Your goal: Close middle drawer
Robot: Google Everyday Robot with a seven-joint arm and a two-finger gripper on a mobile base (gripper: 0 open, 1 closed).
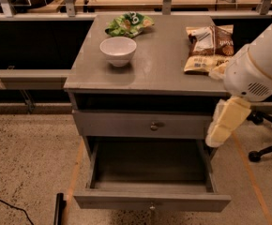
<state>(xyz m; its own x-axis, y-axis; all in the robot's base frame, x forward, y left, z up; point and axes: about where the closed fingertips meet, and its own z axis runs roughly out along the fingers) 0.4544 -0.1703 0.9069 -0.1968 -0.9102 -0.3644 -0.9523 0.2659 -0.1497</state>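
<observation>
The middle drawer (150,201) of the grey cabinet (164,74) is pulled far out. Its deep box is open to view and looks bare inside. A small round knob (151,206) sits on its flat front panel, near the bottom edge of the camera view. Above it, the upper drawer front (126,124) with its own knob (155,124) sits nearly flush, with a dark gap over it. My gripper (222,128) hangs from the white arm (260,67) at the cabinet's front right corner. It is beside the upper drawer's right end and above the open drawer's right side, touching nothing I can see.
On the cabinet top stand a white bowl (118,49), a green snack bag (129,25) and a brown chip bag (207,42). A chair base (267,149) is on the floor at the right. A black cable (4,201) and a dark post (58,209) are at the lower left. Benches run behind.
</observation>
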